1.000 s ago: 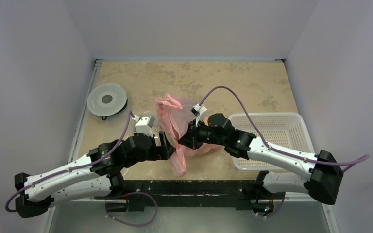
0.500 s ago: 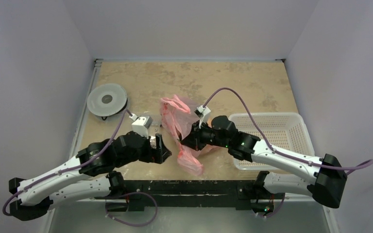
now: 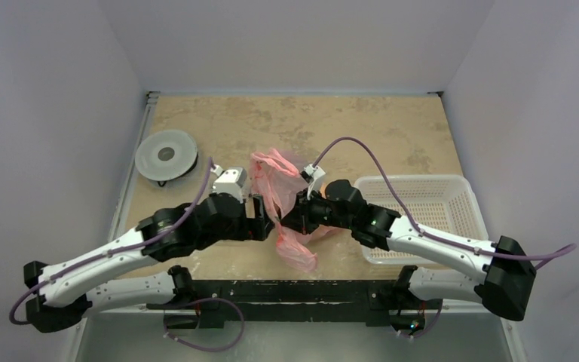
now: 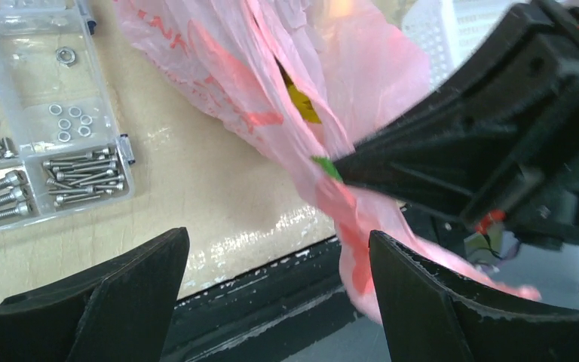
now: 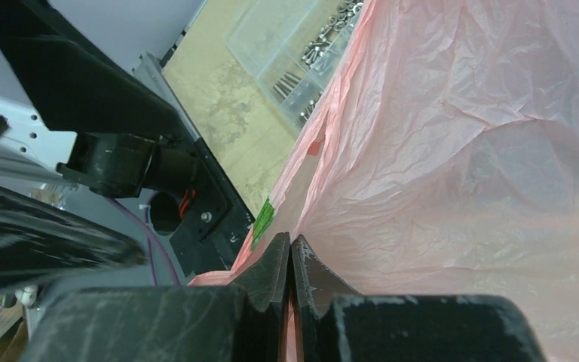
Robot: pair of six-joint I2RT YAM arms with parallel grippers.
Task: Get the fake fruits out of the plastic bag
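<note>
- The pink plastic bag (image 3: 279, 197) sits near the middle of the table (image 3: 362, 128), towards the front edge and between the two arms.
- The right gripper (image 5: 292, 246) has its fingers pressed together on a fold of the bag, with pink film pinched between them.
- From that pinch the bag spreads up and away in wide, crinkled sheets, as the right wrist view shows.
- The left gripper (image 4: 277, 237) has its jaws wide apart and holds nothing.
- A narrow, twisted lower strip of the bag runs down between the left fingers (image 4: 422, 302), close to one of them; whether it touches cannot be told.
- The strip's end lies by the table's front edge.
- One yellow fruit (image 4: 301, 102) shows through a slit in the film, inside the bag and above the right gripper's tip.
- An orange fruit can also be made out faintly through the film, behind the right gripper.
- A clear box of screws and nuts (image 4: 45, 113) lies on the table just beside the bag, on the left arm's side.
- A white basket (image 3: 422, 204) stands to the right of the bag, under the right arm.
- A round grey disc (image 3: 166, 154) lies well apart at the table's left edge.
</note>
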